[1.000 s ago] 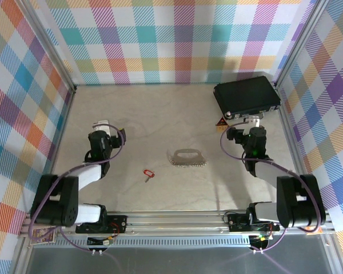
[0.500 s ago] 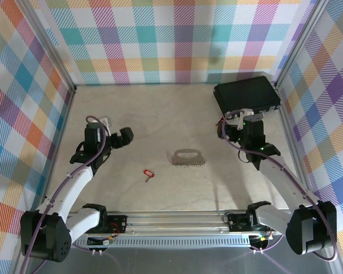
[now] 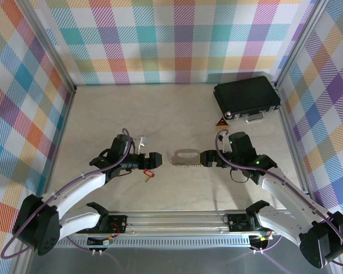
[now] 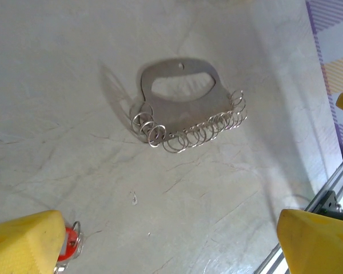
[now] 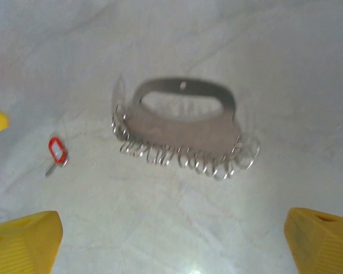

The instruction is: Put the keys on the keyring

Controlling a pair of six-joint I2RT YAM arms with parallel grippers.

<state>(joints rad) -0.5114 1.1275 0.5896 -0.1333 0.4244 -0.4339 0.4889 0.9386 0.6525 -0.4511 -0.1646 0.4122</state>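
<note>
The keyring (image 3: 186,157) is a silvery half-oval plate with a row of small wire rings along its straight edge, and it lies flat mid-table. It also appears in the left wrist view (image 4: 183,108) and the right wrist view (image 5: 183,123). The key (image 3: 147,173), tiny with a red head, lies to its near left. In the left wrist view the key (image 4: 72,244) sits right beside one yellow finger (image 4: 26,242); in the right wrist view the key (image 5: 57,150) lies apart. My left gripper (image 3: 154,160) hovers open just left of the keyring. My right gripper (image 3: 207,158) stands open at the keyring's right end. Nothing is held.
A black case (image 3: 247,97) lies at the back right corner. A small orange-brown triangular block (image 3: 221,123) sits in front of it. Checked walls close in the left, back and right; a metal rail (image 3: 177,220) runs along the near edge.
Both arms have swung in from the sides toward the table's middle. The left gripper now sits over the key and the right gripper by the keyring's right end. Key and keyring have not moved.
</note>
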